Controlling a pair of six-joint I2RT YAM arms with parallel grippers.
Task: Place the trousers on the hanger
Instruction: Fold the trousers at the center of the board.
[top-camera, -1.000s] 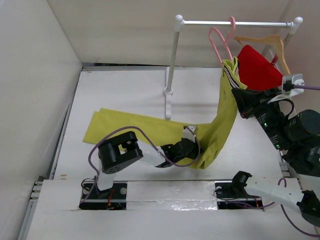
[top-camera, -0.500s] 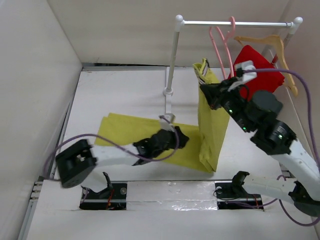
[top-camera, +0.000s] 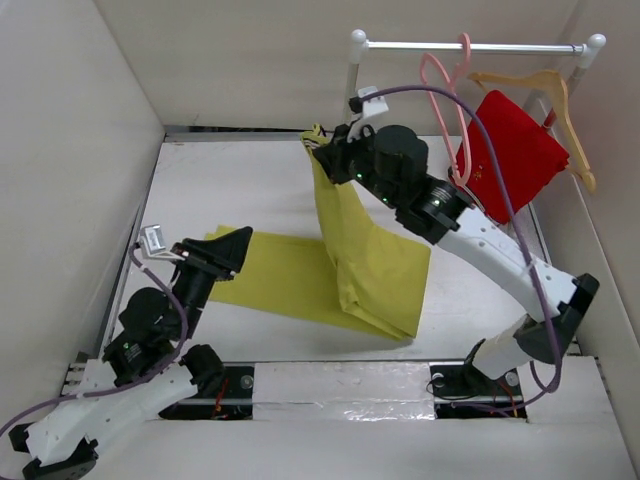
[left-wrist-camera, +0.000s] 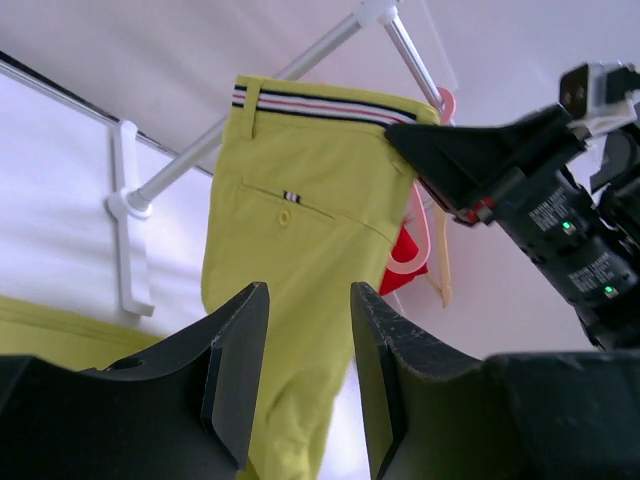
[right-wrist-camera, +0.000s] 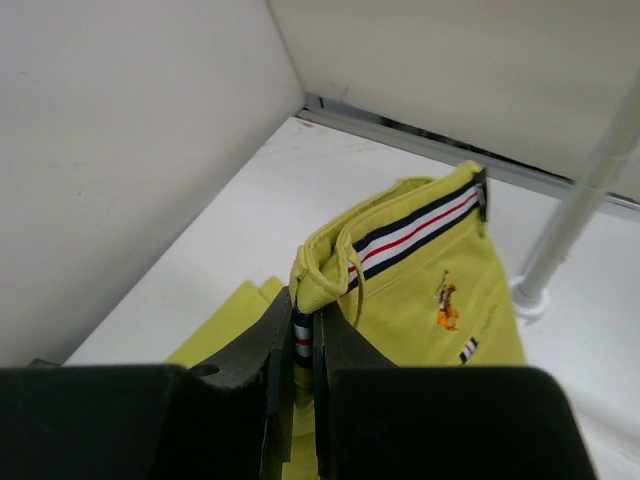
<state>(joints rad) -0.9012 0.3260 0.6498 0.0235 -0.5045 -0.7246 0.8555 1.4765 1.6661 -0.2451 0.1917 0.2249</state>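
White walls (top-camera: 70, 150) enclose table (top-camera: 230, 190) and rack (top-camera: 470, 46).

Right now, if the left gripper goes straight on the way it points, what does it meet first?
Most likely the hanging trousers, below the back pocket; the right gripper holds them up by the waistband. Nothing else shows between the open left gripper and the cloth, though depth is unclear.

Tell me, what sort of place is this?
Probably a robot test bench, not a shop: plain white panels box in a white table, a left arm and a right arm are bolted at its near edge, and a small clothes rail holds a pink hanger and a wooden hanger.
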